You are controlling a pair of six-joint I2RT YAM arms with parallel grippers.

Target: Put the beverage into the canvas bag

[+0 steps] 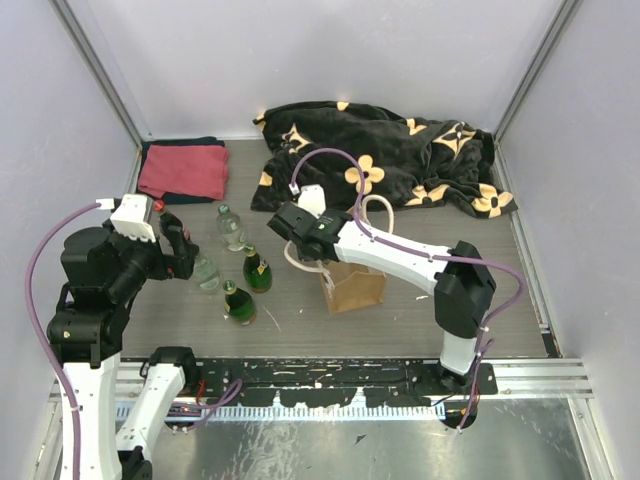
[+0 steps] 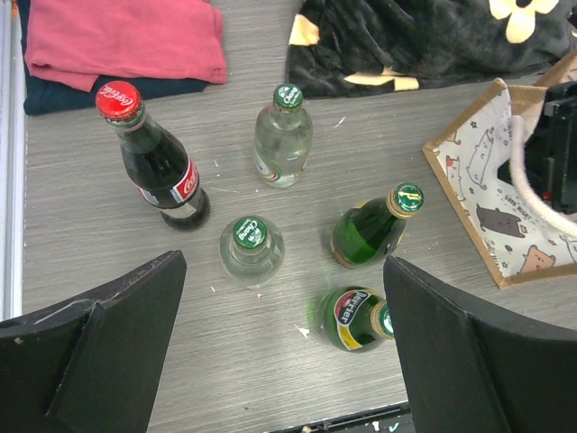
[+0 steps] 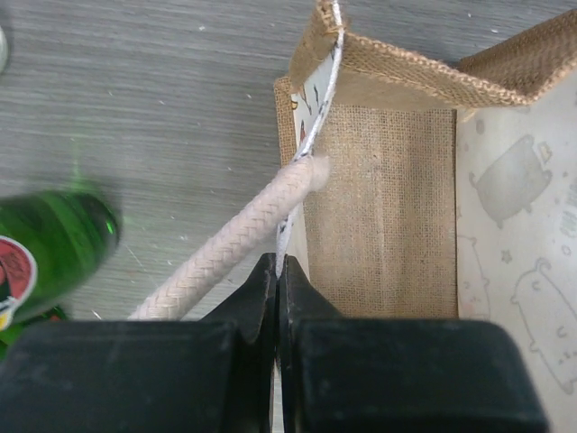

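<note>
The tan canvas bag (image 1: 355,288) stands upright mid-table, its mouth open; it also shows in the left wrist view (image 2: 473,176) and in the right wrist view (image 3: 388,207). My right gripper (image 3: 278,267) is shut on the bag's left rim beside a white rope handle (image 3: 225,248); it also shows in the top view (image 1: 298,228). Several bottles stand left of the bag: a Coca-Cola bottle (image 2: 158,167), two clear ones (image 2: 282,135) (image 2: 251,248) and two green ones (image 2: 370,230) (image 2: 356,317). My left gripper (image 2: 284,271) hangs open and empty above them.
A black flower-patterned blanket (image 1: 390,150) lies at the back right. A folded red cloth (image 1: 185,170) on a dark blue one lies at the back left. A metal rail (image 1: 540,378) runs along the near edge. Walls close in both sides.
</note>
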